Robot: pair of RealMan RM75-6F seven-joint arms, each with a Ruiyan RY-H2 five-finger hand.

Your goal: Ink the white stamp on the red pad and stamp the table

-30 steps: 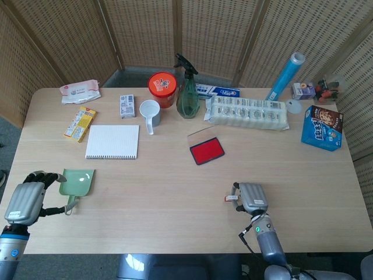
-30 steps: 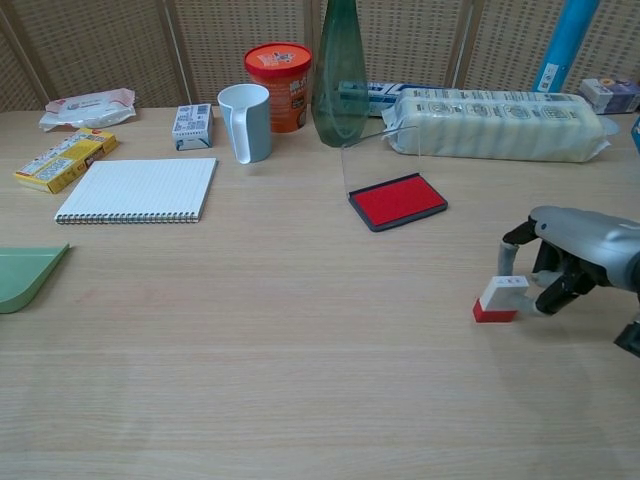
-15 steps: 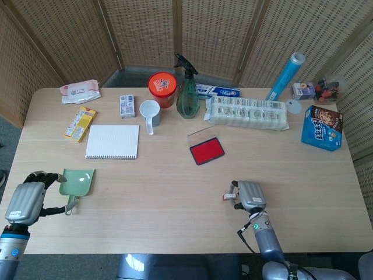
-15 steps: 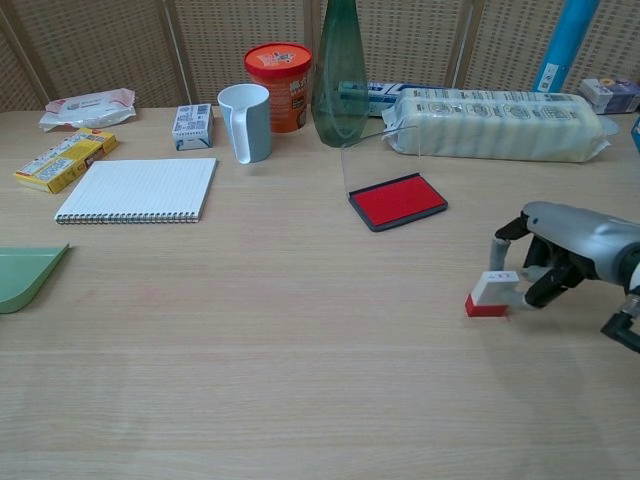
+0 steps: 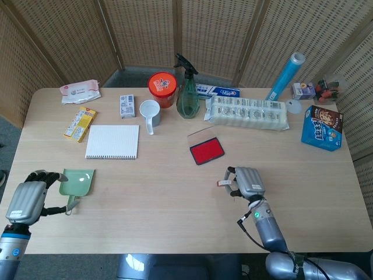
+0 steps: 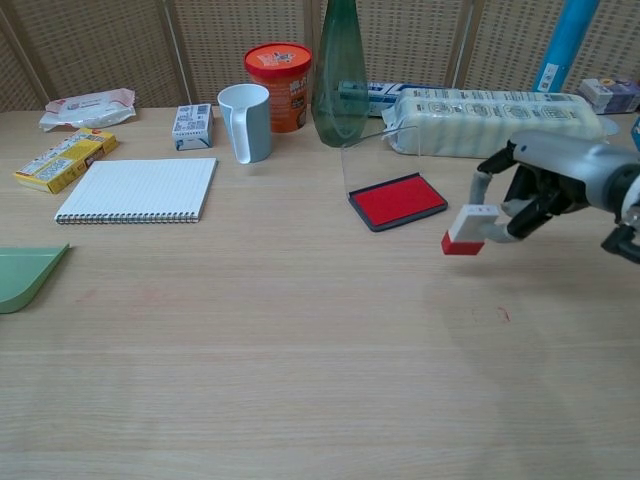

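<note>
My right hand [image 6: 540,185] [image 5: 245,182] holds the white stamp [image 6: 466,229] [image 5: 224,183] by its fingertips, lifted off the table with its red inked face down. The stamp hangs a little to the right of and nearer than the red pad [image 6: 397,200] [image 5: 207,151], whose clear lid stands open behind it. A small red mark [image 6: 503,315] shows on the wood below and right of the stamp. My left hand [image 5: 30,196] hovers over the table's near left edge, fingers open, holding nothing; the chest view does not show it.
A green dustpan [image 5: 77,184] lies by my left hand. A notebook [image 6: 140,189], white mug [image 6: 246,122], orange tub [image 6: 278,71] and green spray bottle [image 6: 340,66] stand behind. A long wrapped pack [image 6: 497,125] lies behind the pad, a blue box [image 5: 322,128] far right.
My right hand has lifted the stamp off the table and carried it up and left toward the red pad, leaving a small red mark where it stood. The left hand has not moved.
</note>
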